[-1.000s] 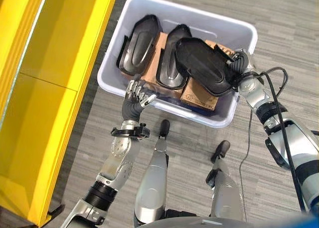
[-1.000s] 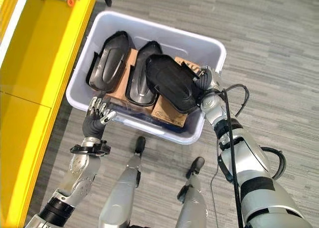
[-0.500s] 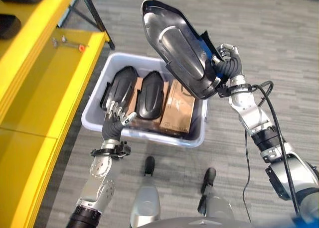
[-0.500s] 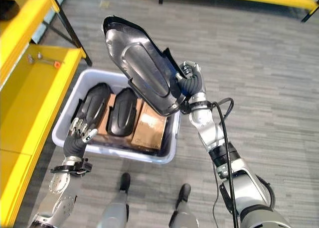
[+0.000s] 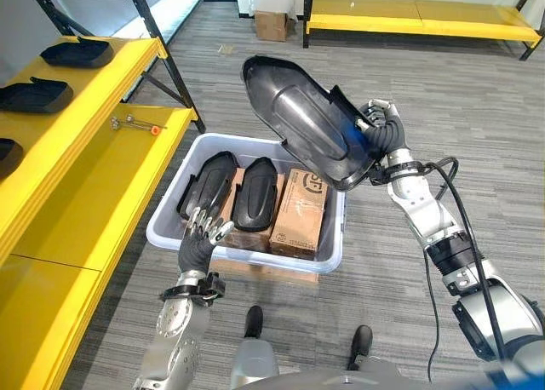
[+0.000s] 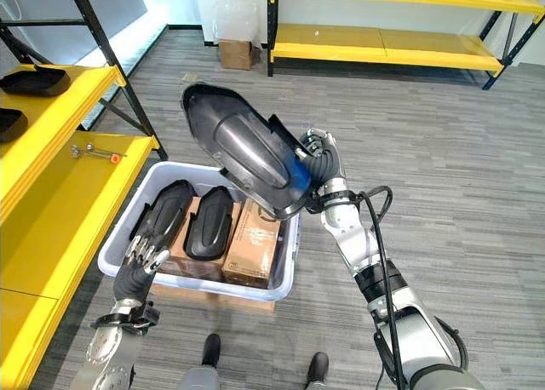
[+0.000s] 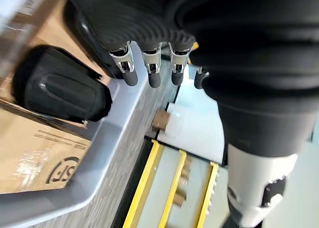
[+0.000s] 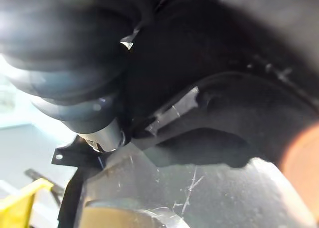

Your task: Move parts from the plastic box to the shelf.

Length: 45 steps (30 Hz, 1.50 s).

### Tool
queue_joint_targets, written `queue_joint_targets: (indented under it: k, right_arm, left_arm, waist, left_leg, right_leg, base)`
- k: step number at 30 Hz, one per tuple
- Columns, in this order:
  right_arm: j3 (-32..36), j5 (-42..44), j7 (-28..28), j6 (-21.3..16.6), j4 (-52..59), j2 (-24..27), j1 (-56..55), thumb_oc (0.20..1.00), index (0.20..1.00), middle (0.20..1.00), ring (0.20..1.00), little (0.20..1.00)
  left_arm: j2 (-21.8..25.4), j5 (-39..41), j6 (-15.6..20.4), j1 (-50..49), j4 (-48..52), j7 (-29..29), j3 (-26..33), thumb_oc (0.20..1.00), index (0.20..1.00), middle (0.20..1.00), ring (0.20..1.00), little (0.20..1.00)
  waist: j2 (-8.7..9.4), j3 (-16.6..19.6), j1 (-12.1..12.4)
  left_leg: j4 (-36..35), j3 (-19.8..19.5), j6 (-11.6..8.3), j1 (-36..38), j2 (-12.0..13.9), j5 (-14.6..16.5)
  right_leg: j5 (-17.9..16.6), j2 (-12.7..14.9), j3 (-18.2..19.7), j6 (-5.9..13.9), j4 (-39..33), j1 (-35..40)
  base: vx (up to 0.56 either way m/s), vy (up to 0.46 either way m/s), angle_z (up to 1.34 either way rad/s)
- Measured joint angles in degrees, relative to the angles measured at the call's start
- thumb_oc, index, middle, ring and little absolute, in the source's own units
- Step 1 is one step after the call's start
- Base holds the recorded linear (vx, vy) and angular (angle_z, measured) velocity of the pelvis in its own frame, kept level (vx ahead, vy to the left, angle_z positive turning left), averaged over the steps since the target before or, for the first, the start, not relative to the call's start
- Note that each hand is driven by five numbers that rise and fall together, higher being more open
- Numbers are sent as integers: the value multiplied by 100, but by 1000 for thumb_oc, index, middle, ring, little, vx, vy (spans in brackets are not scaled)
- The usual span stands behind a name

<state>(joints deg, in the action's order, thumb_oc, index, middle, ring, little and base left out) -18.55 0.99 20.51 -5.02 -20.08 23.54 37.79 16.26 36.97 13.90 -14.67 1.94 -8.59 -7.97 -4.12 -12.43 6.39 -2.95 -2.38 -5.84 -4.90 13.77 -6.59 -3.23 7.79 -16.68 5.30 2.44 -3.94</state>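
The right hand [image 5: 385, 133] holds a large black moulded part [image 5: 305, 128] up in the air above the plastic box [image 5: 330, 252], its fingers [image 6: 316, 142] curled round the part's edge at the end nearest the arm; the part is tilted, its hollow glossy inner face turned toward the camera and its narrow end pointing up and away toward the shelf side. In the right wrist view the same dark part [image 8: 224, 113] sits right against the hand, with the ribbed cover pressed close to it. The box, pale grey-blue, stands on a brown cardboard carton and still contains two more black parts [image 5: 207, 186] lying side by side at its left (each on a brown cardboard carton), with a third cardboard carton [image 5: 300, 209] uncovered at the right of the box. The left hand [image 5: 201, 234] hangs low in front of the box's near wall, holding nothing, its fingers [image 7: 151, 73] straight and slightly spread, their dark tips close to the rim; in the left wrist view they point along the box's edge past one of the black parts [image 7: 60, 91]. To the robot's left runs the yellow shelf [image 5: 102, 173], and its upper board already carries black parts [image 5: 34, 94] set in a row, well apart from the box. A small metal tool with an orange tip [image 5: 134, 124] lies on the lower yellow board, and another yellow rack [image 5: 417, 15] stands at the far side of the room with a small cardboard carton [image 5: 272, 25] on the floor beside it
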Motion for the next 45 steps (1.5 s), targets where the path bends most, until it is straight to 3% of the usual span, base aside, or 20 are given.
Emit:
queue_joint_targets:
  k: [1, 2, 3, 4, 6, 8, 9, 10, 13, 18, 23, 25, 27, 28, 29, 30, 32, 34, 42, 45]
  right_arm:
    - [11, 7, 58, -74, 102, 148, -67, 200, 200, 200, 200, 200]
    - [13, 8, 65, -86, 156, 324, -76, 200, 200, 200, 200, 200]
    - [56, 0, 110, -44, 238, 237, -176, 200, 200, 200, 200, 200]
    - [28, -12, 105, -28, 334, 134, -209, 200, 200, 200, 200, 200]
    - [37, -64, 67, -36, 613, -87, -243, 200, 200, 200, 200, 200]
    - [225, -65, 78, -86, 790, -58, -310, 200, 200, 200, 200, 200]
    - [662, -64, 206, -87, 1063, -8, -690, 200, 200, 200, 200, 200]
    - [789, -82, 257, -69, 1125, -20, -889, 200, 200, 200, 200, 200]
    - [709, -234, 243, -47, 1120, -116, -892, 200, 200, 200, 200, 200]
    - [898, -240, 251, -43, 1161, -473, -845, 200, 200, 200, 200, 200]
    - [877, -240, 255, -34, 1169, -662, -811, 200, 200, 200, 200, 200]
    - [885, -235, 267, 0, 1177, -638, -991, 200, 200, 200, 200, 200]
    - [815, -246, 178, 17, 1206, -603, -1064, 200, 200, 200, 200, 200]
    - [818, -231, 149, 16, 1270, -506, -1114, 200, 200, 200, 200, 200]
    - [830, -232, 122, -14, 1498, -309, -1291, 200, 200, 200, 200, 200]
    - [879, -226, 116, -68, 1620, -346, -1531, 200, 200, 200, 200, 200]
    - [886, -217, 78, -107, 1638, -262, -1714, 200, 200, 200, 200, 200]
    - [964, -214, 81, -128, 1606, -203, -1722, 200, 200, 200, 200, 200]
    - [952, -167, 63, -173, 1416, 13, -1630, 200, 200, 200, 200, 200]
    - [990, -117, 39, -177, 1419, 8, -1709, 200, 200, 200, 200, 200]
  left_arm:
    - [8, 2, -16, 63, -173, 2, -147, 1000, 1000, 1000, 1000, 1000]
    - [11, 1, -20, 190, -140, 25, -268, 1000, 1000, 1000, 1000, 1000]
    - [207, 11, -85, 417, -195, 67, -281, 1000, 1000, 1000, 1000, 1000]
    - [322, 10, -87, 494, -196, 88, -278, 1000, 1000, 1000, 1000, 1000]
    - [251, 9, -92, 569, -224, 117, -298, 1000, 1000, 1000, 1000, 1000]
    - [102, -3, -92, 601, -248, 130, -333, 1000, 1000, 1000, 1000, 1000]
    - [106, -8, -126, 830, -412, 134, -293, 1000, 1000, 1000, 1000, 1000]
    - [209, -45, -123, 891, -418, 132, -168, 1000, 1000, 1000, 1000, 1000]
    - [392, -57, -116, 915, -424, 103, 145, 1000, 1000, 1000, 1000, 1000]
    - [500, -271, -119, 700, -437, -4, 400, 1000, 1000, 1000, 1000, 1000]
    - [588, -287, -112, 792, -442, -57, 324, 1000, 1000, 1000, 1000, 1000]
    - [516, -379, -116, 1015, -456, -59, 278, 1000, 1000, 1000, 1000, 1000]
    - [586, -451, -115, 1128, -466, -62, 248, 1000, 1000, 1000, 1000, 1000]
    - [523, -453, -96, 1235, -579, -64, 167, 1000, 1000, 1000, 1000, 1000]
    - [506, -470, -99, 1401, -796, -55, -1, 1000, 1000, 1000, 1000, 1000]
    - [510, -511, -127, 1379, -849, -46, -77, 1000, 1000, 1000, 1000, 1000]
    - [377, -522, -132, 1177, -747, -6, -116, 1000, 1000, 1000, 1000, 1000]
    - [366, -596, -132, 998, -662, -9, -111, 1000, 1000, 1000, 1000, 1000]
    - [212, -638, -145, 1597, -1011, 39, -154, 1000, 1000, 1000, 1000, 1000]
    - [207, -675, -148, 1400, -914, 153, -138, 1000, 1000, 1000, 1000, 1000]
  waist:
    - [-222, -66, 34]
    - [-341, -116, -39]
    - [-30, -289, -31]
    - [144, -365, -41]
    - [152, -344, -100]
    - [-99, -250, -199]
    - [91, -275, -196]
    - [330, -197, -188]
    - [531, -156, 155]
    - [1251, -62, 544]
    - [1297, -132, 520]
    - [1130, -173, 286]
    - [1098, -178, 233]
    - [965, -236, 120]
    - [699, -344, -79]
    - [656, -375, -274]
    - [777, -307, -348]
    - [727, -283, -364]
    - [414, -470, -766]
    - [461, -425, -810]
  left_leg:
    - [163, -251, 386, -350, -22, -235]
    - [45, 145, 925, -725, -9, -344]
    - [231, 1331, 756, -743, 232, 192]
    - [609, 1700, 687, -778, 390, 205]
    - [646, 1406, 146, -181, 624, 418]
    - [319, 1441, 157, 509, 601, 385]
    - [376, 1476, -203, 560, 300, 393]
    - [505, 1428, -236, 413, -28, 496]
    - [850, 1394, -1, 170, -542, 701]
    - [2327, 988, 145, -830, -617, 1434]
    - [3324, 1114, 718, -1446, -1194, 2090]
    - [3366, 706, 992, -1483, -1527, 2105]
    - [2487, 372, 1225, -1084, -1823, 1576]
    - [2001, 38, 1311, -777, -1942, 1259]
    - [1602, -433, 1354, -476, -1881, 1025]
    - [1100, -632, 1334, -105, -1905, 797]
    - [769, -579, 1310, 152, -2142, 703]
    - [692, -619, 1338, 245, -2260, 719]
    - [823, -1244, 1148, 640, -2313, 1003]
    - [649, -1205, 1024, 1197, -2483, 1079]
  right_leg:
    - [372, -128, 40, -111, 549, -236]
    - [755, -124, -58, -373, 1207, -577]
    - [808, 239, -342, -459, 1241, -582]
    - [798, 349, -423, -477, 1208, -558]
    - [692, 438, -558, -326, 1169, -443]
    - [647, 409, -617, -210, 1177, -375]
    - [553, 727, -673, -25, 1222, -346]
    - [301, 1048, -678, 117, 999, -315]
    - [-385, 1364, -787, 123, 75, 71]
    - [-482, 1482, -1104, 227, -15, 124]
    - [-1021, 2105, -1054, 120, 34, 85]
    - [-1339, 2354, -273, 67, 765, 9]
    - [-590, 1884, 1048, 200, 1985, -479]
    - [100, 1146, 1732, 59, 2451, -569]
    - [932, -15, 2321, -291, 2934, -674]
    - [1375, -797, 2402, -369, 3056, -922]
    - [1304, -933, 1504, -523, 2627, -1404]
    - [923, -923, 1167, -509, 1783, -1662]
    - [-623, -1264, 2756, -200, -168, -1490]
    - [-643, -970, 2016, -332, -127, -925]
  base:
    - [-152, 7, 188]
    - [-53, 81, 232]
    - [8, 266, 193]
    - [19, 219, 109]
    - [52, 211, 59]
    - [147, 327, 35]
    - [160, 410, 41]
    - [93, 325, 45]
    - [70, 165, 29]
    - [34, 165, 38]
    - [122, 304, 26]
    - [176, 247, 119]
    - [294, 313, 112]
    - [248, 210, 121]
    - [116, 32, 160]
    - [86, -28, 148]
    - [66, -66, 69]
    - [120, -62, 17]
    - [165, -85, 29]
    - [183, -111, 32]
